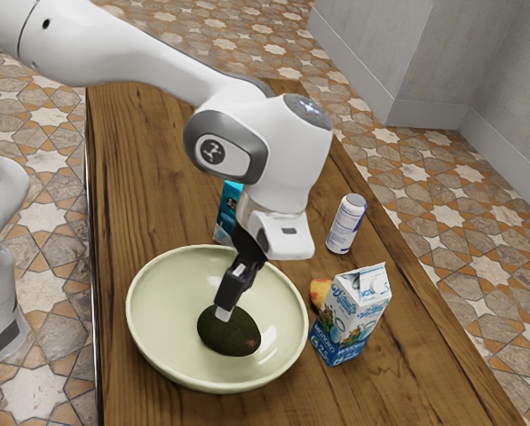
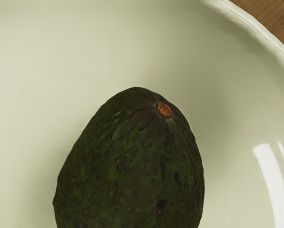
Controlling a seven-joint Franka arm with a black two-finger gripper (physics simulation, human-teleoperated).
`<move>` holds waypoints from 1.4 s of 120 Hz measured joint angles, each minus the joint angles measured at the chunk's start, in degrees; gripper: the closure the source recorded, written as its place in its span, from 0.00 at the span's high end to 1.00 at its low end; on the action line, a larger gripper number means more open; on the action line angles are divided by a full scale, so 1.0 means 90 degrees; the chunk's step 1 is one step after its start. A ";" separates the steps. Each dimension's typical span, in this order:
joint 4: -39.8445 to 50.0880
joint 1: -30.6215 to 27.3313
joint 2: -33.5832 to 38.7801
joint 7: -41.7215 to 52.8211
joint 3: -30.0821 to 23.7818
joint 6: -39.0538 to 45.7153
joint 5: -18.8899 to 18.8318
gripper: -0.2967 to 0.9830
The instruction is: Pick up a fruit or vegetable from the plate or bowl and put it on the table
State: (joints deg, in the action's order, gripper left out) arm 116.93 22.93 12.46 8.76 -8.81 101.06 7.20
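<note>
The black gripper (image 1: 224, 311) reaches down into the pale green bowl (image 1: 155, 328) in the exterior view, its lower end overlapping the upper left part of a dark green avocado (image 1: 232, 335). Whether it is open or shut on the avocado cannot be made out, and the avocado's far side is hidden. In the wrist view the avocado (image 2: 132, 166) lies lengthwise under the hand, its brown stem spot showing, against the inside of the bowl (image 2: 51, 57).
Right of the bowl in the exterior view stand a milk carton (image 1: 349, 319) and a partly hidden yellow-red fruit (image 1: 320, 293). Farther back are a white can (image 1: 346, 224) and a teal carton (image 1: 228, 209), on the wooden table (image 1: 127, 195).
</note>
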 joint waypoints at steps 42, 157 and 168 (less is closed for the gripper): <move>0.0296 -0.0166 -0.0020 0.0148 -0.0040 0.0486 -0.0030 0.77; 0.1069 -0.0281 -0.0284 0.0284 -0.0213 0.1419 0.0015 0.71; 0.1080 -0.0280 -0.0304 0.0287 -0.0213 0.1470 0.0015 0.65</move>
State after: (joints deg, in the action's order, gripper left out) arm 126.65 20.41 9.73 11.34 -10.72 114.29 7.33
